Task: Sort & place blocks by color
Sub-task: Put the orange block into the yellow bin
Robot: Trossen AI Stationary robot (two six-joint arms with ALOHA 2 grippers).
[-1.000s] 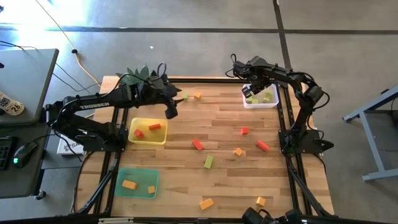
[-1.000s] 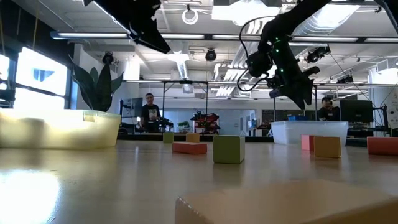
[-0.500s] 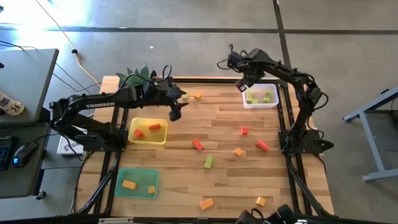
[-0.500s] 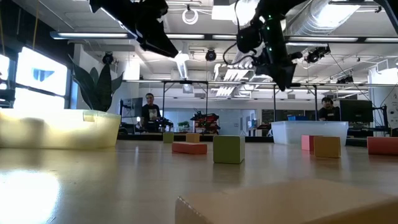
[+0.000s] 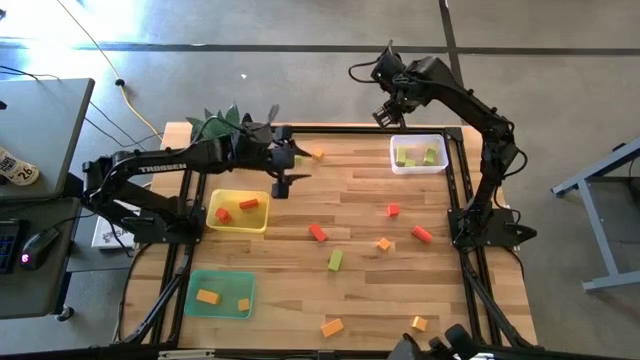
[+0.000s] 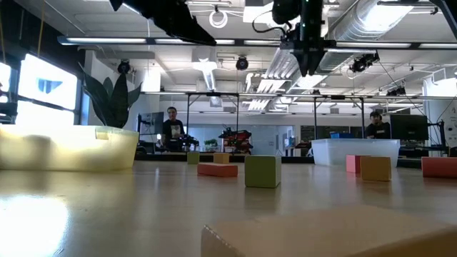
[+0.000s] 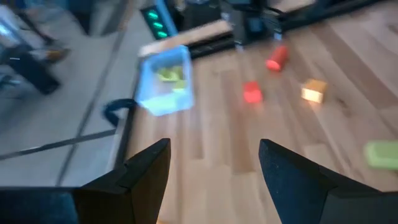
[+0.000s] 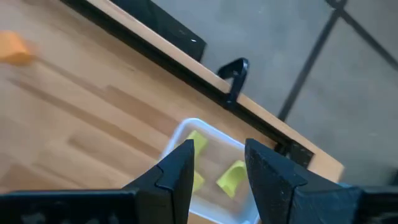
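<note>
The left wrist view is smeared by motion: the clear tray (image 7: pixel 165 81) at upper left and the green blocks (image 7: pixel 171 73) in it are soft shapes that cannot be counted, and a green block (image 7: pixel 380 154) is cut off by the right edge. In the low view a big pale block (image 6: pixel 335 232) at the bottom is out of focus and cropped by the lower edge, and both arms run off the top. In the right wrist view the near rim of the clear tray (image 8: pixel 205 134) is partly hidden behind the fingers (image 8: pixel 177 171).
</note>
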